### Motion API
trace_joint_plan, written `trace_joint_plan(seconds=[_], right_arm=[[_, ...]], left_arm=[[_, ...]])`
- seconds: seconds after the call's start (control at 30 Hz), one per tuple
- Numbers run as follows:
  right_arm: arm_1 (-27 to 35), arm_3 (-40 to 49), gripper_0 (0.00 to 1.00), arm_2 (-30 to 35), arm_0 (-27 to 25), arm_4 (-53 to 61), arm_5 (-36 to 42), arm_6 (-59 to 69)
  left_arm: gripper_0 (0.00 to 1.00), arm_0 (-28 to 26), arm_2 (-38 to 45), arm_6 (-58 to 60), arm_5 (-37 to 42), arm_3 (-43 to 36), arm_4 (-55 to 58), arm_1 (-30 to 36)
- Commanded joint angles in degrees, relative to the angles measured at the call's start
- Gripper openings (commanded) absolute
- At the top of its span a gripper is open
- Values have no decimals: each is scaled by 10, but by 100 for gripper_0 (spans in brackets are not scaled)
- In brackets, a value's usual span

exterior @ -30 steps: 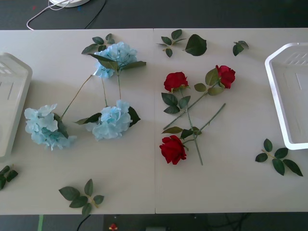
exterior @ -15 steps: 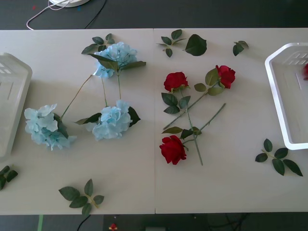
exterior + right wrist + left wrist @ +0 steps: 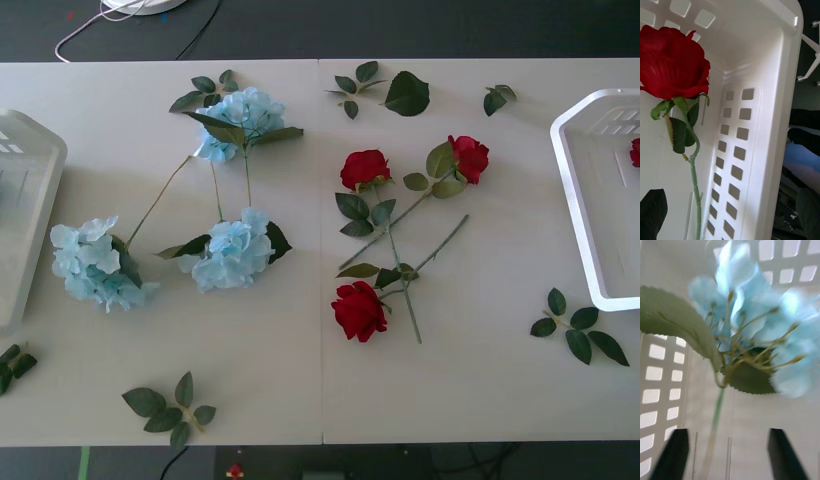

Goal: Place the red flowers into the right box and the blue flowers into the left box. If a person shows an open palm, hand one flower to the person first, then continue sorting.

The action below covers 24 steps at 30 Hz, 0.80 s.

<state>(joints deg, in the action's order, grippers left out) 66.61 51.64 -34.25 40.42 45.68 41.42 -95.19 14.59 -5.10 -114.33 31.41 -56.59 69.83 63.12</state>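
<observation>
Rose (image 3: 673, 62): light, floppy bloom; grip mid-stem. Right end effector (image 3: 696, 234) wide open. Left end effector (image 3: 728, 455) spread; hydrangea (image 3: 752, 337) stem between fingers.

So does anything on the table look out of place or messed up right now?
Nothing looks damaged or spilled. Three red roses lie with stems crossed mid-table, three blue hydrangeas to their left, and loose leaf sprigs scattered about. A rose is in the right box.

Three red roses (image 3: 400, 215), three blue hydrangeas (image 3: 200, 215), two white baskets (image 3: 590, 200)

pale table (image 3: 300, 380), flowers, leaf sprigs (image 3: 170, 405), boxes
</observation>
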Motion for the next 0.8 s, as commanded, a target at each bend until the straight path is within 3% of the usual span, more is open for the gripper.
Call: trace_joint_plan(seconds=[0.03,0.3,0.47,0.67,0.8], right_arm=[[1,14,100,3,-3,26,15,12],[45,128,100,3,-3,106,129,103],[54,225,100,13,-2,117,221,259],[28,325,100,25,-2,96,306,503],[-10,359,100,25,7,76,338,625]], left_arm=[[100,24,25,-2,20,-11,-2,0],[100,77,141,0,224,-61,-1,0],[100,167,191,17,371,-65,4,0],[100,269,178,129,467,-65,22,-4],[100,326,130,264,467,-68,34,-26]])
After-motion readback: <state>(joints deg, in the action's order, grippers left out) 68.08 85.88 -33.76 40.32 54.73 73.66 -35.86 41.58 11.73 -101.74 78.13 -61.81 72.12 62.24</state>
